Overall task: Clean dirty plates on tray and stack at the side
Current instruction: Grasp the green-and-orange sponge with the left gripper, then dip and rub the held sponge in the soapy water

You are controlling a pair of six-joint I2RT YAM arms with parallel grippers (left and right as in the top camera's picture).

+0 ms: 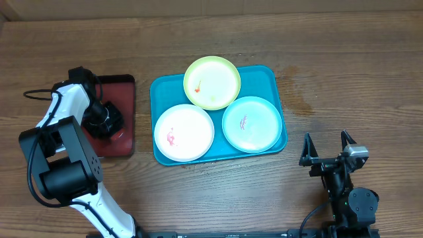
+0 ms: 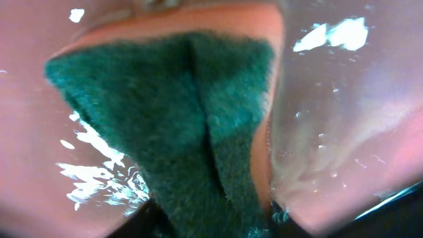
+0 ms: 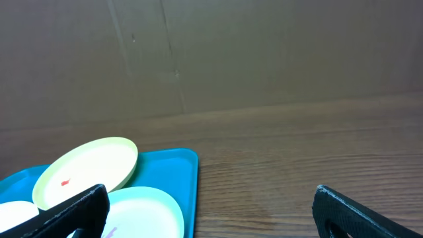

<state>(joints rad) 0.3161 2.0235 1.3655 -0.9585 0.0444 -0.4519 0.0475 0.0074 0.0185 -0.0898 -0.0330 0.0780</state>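
Note:
Three plates lie on the teal tray: a yellow-green plate at the back with a red smear, a white plate front left with a red smear, and a pale blue plate front right with a faint mark. My left gripper is down over the small dark red tray, left of the teal tray. In the left wrist view a green scouring sponge sits creased between its jaws. My right gripper stands open near the front right, apart from the plates.
The dark red tray is wet, with water glints around the sponge. Bare wooden table lies right of the teal tray. A cardboard wall runs along the back. The right wrist view catches the yellow-green plate and pale blue plate.

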